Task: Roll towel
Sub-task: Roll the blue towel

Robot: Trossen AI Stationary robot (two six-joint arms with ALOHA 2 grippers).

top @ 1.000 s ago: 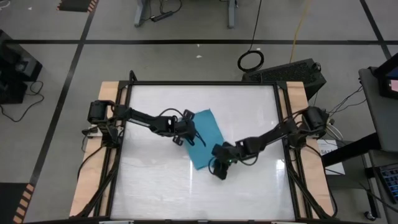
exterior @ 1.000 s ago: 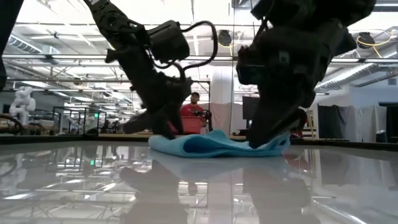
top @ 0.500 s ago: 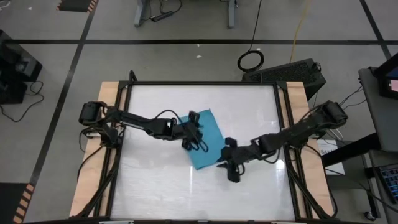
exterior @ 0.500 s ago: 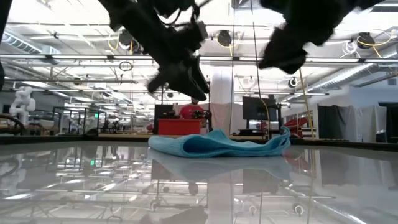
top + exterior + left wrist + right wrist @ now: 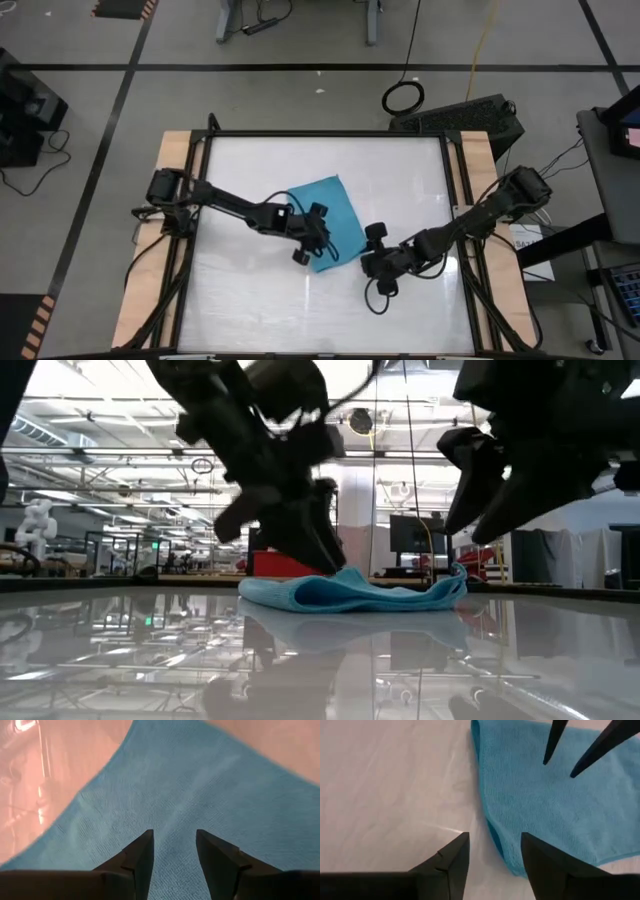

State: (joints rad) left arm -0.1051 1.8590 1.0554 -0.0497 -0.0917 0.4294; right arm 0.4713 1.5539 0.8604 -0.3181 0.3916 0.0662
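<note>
The turquoise towel (image 5: 322, 212) lies spread on the white tabletop (image 5: 250, 295), slightly rumpled, with its right-hand corner (image 5: 458, 576) standing up a little. My left gripper (image 5: 312, 240) is open, pointing down over the towel's near part (image 5: 174, 810), low over the cloth (image 5: 325, 555). My right gripper (image 5: 370, 256) is open and lifted (image 5: 485, 490), to the right of the towel's near corner. In the right wrist view its fingers (image 5: 492, 850) stand over the towel's edge (image 5: 485, 815) and the bare table. My left gripper's fingertips (image 5: 330, 560) stand very close over the towel's top surface. I cannot tell whether they touch it. The cloth under them shows no dent or pinch in the left wrist view.
The tabletop is bounded by a black frame (image 5: 325, 135) and wooden side boards (image 5: 150, 280). Bare table lies toward the near edge and on the towel's left (image 5: 230, 170). Cables hang at both arm bases.
Both grippers have risen off the towel, where they stood a second ago. My left gripper has then gone toward the near edge and come down again over the towel's near part. My right gripper has moved toward the right edge and stays lifted. The towel has kept its place.
</note>
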